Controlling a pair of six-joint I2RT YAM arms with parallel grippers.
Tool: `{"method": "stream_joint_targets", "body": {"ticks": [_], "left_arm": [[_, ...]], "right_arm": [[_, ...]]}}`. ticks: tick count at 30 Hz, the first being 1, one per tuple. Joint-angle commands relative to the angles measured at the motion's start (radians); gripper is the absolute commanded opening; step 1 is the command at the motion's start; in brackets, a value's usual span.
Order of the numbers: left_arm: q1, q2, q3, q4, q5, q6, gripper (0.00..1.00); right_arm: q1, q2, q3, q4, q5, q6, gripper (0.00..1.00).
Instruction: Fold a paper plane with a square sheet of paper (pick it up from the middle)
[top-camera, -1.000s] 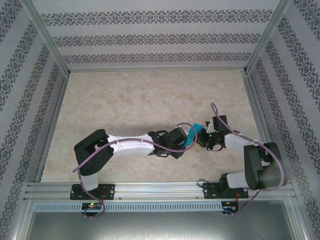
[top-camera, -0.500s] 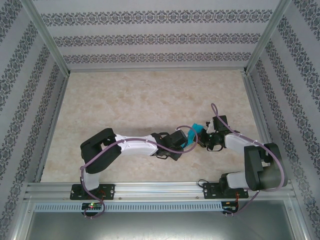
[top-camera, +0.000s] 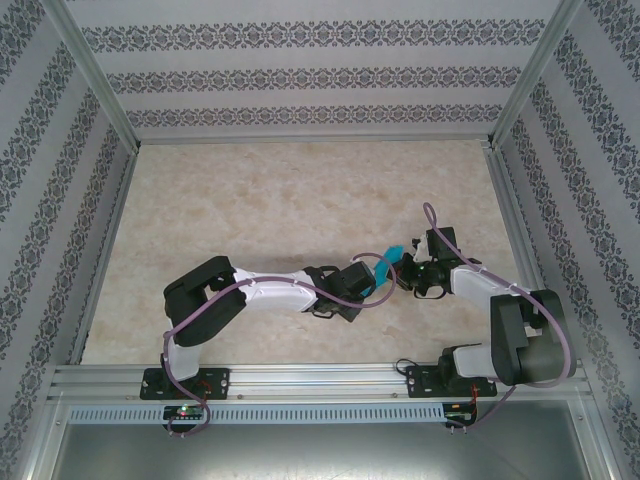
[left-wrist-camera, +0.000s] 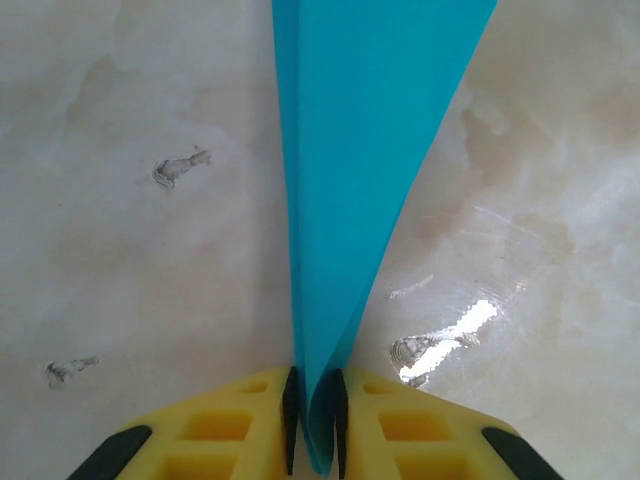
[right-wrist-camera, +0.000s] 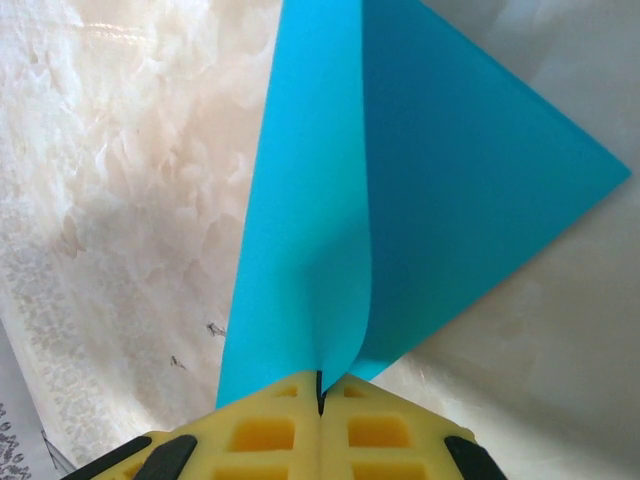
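Observation:
The square sheet of paper (top-camera: 386, 267) is turquoise-blue and hangs above the table between my two grippers, bent double along a soft fold. In the left wrist view the sheet (left-wrist-camera: 360, 150) runs away as a narrow folded wedge, and my left gripper (left-wrist-camera: 313, 385) has its black pads close on either side of the fold. In the right wrist view the sheet (right-wrist-camera: 420, 200) spreads into two wide flaps, and my right gripper (right-wrist-camera: 321, 385) is shut tight on its near edge. From above, the left gripper (top-camera: 372, 282) and right gripper (top-camera: 401, 268) face each other across the paper.
The marbled beige tabletop (top-camera: 280, 200) lies under the paper, with patterned walls (top-camera: 300, 75) on three sides and a metal rail (top-camera: 320, 380) at the near edge. Purple cables (top-camera: 350, 290) loop beside both wrists.
The left gripper's jaws have narrowed onto the fold of the sheet, and the left arm's elbow has shifted a little to the right. The right gripper has held its grip.

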Motion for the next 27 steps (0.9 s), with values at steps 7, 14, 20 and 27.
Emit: {"method": "stream_joint_targets", "body": {"ticks": [7,14,20,27], "left_arm": [[0.010,0.028,0.013,-0.063,-0.037,0.053,0.15],[0.011,0.034,0.012,-0.067,-0.042,0.069,0.14],[0.009,0.044,0.020,-0.077,-0.038,0.082,0.14],[0.010,0.045,0.019,-0.082,-0.036,0.089,0.14]], "right_arm": [[-0.007,-0.004,0.028,-0.043,0.036,-0.034,0.00],[-0.007,0.019,0.042,-0.077,0.068,-0.054,0.00],[-0.007,0.021,0.045,-0.112,0.107,-0.072,0.00],[-0.009,0.019,0.051,-0.143,0.144,-0.084,0.00]]}}
